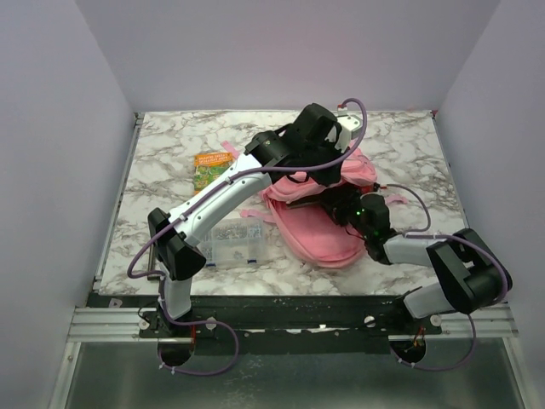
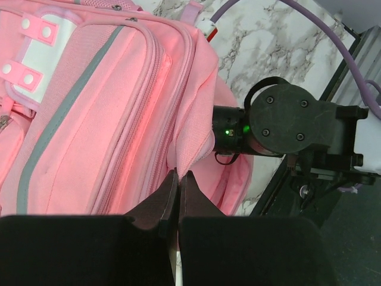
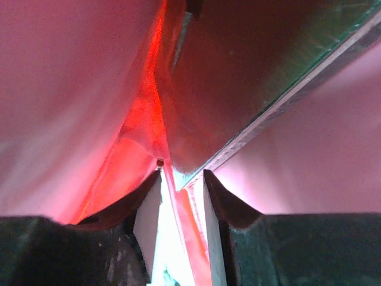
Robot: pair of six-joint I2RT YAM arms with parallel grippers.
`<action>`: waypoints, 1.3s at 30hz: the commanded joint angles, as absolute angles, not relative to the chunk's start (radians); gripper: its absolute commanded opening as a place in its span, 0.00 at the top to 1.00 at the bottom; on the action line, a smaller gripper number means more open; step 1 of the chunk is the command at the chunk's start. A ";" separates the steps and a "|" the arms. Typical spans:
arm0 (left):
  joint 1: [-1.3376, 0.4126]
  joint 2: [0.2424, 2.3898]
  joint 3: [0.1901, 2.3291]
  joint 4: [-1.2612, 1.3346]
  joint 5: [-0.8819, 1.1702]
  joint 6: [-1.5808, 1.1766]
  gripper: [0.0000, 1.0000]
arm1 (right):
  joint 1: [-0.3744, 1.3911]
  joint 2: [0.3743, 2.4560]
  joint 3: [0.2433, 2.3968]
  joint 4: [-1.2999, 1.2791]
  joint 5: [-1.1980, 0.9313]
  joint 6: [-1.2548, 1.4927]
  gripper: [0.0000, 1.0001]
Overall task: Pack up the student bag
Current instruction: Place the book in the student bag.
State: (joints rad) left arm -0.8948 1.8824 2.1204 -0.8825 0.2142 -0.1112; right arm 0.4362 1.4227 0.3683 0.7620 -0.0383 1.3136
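Observation:
The pink student bag [image 1: 317,232] lies on the marble table right of centre. In the left wrist view its front [image 2: 89,119] shows grey strips and a white-pink clasp [image 2: 36,53]. My left gripper [image 2: 179,174] reaches over the bag [image 1: 330,181] and is shut on a fold of pink fabric at the bag's opening. My right gripper [image 1: 342,206] is pushed into that opening. In the right wrist view its jaws [image 3: 181,177] stand a little apart inside pink fabric [image 3: 59,89]. A thin flat panel's edge [image 3: 268,116] runs down between them; light shows beside it.
A colourful book [image 1: 213,169] lies on the table left of the bag. A clear plastic compartment box [image 1: 234,243] sits near the left arm's base. The right arm's wrist [image 2: 286,119] is close beside the left gripper. White walls enclose the table.

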 commanded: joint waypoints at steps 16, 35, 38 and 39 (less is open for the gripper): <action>-0.848 1.884 2.013 -0.764 0.273 -0.175 1.00 | 0.432 1.391 0.390 0.607 -0.033 1.187 0.54; -0.635 1.610 1.501 -0.481 0.518 -0.327 0.32 | 0.432 0.706 0.707 -0.165 0.098 0.558 0.29; -0.452 1.460 1.325 -0.437 0.527 -0.396 0.25 | 0.436 0.937 0.807 -0.076 -0.129 0.539 0.26; -0.387 1.427 1.273 -0.430 0.538 -0.434 0.23 | 0.448 1.015 0.832 -0.038 -0.183 0.550 0.26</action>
State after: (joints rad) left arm -0.6243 1.6444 1.4406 -0.5365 0.4862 -0.3149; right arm 0.4320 0.7830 0.7509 -0.1341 0.1085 0.6785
